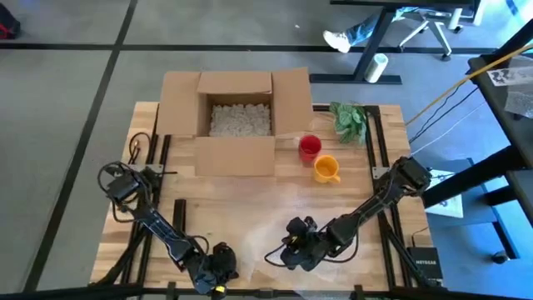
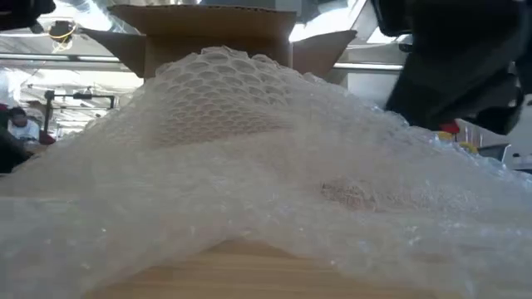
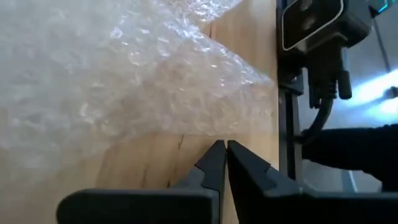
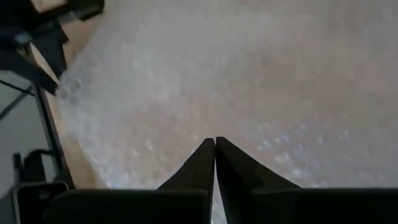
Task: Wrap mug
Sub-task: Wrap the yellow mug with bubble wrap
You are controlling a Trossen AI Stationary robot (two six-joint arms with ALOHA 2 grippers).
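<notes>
At the table's near edge, the left gripper (image 3: pixel 225 149) rests low over bare wood, its fingers pressed together on nothing, just short of the corner of a clear, crumpled sheet of bubble wrap (image 1: pixel 250 208). The right gripper (image 4: pixel 215 146) sits over that sheet — fingers pressed together, whether on the film I cannot tell. The wrap lies spread across the table's middle (image 2: pixel 249 166). Farther back, beside an open cardboard box of packing peanuts (image 1: pixel 240 117), stand a yellow mug (image 1: pixel 326 169) and a red cup (image 1: pixel 310 147), both clear of the wrap. Wrapping seems barely begun — the mug must be placed on the sheet and the wrap folded around it.
</notes>
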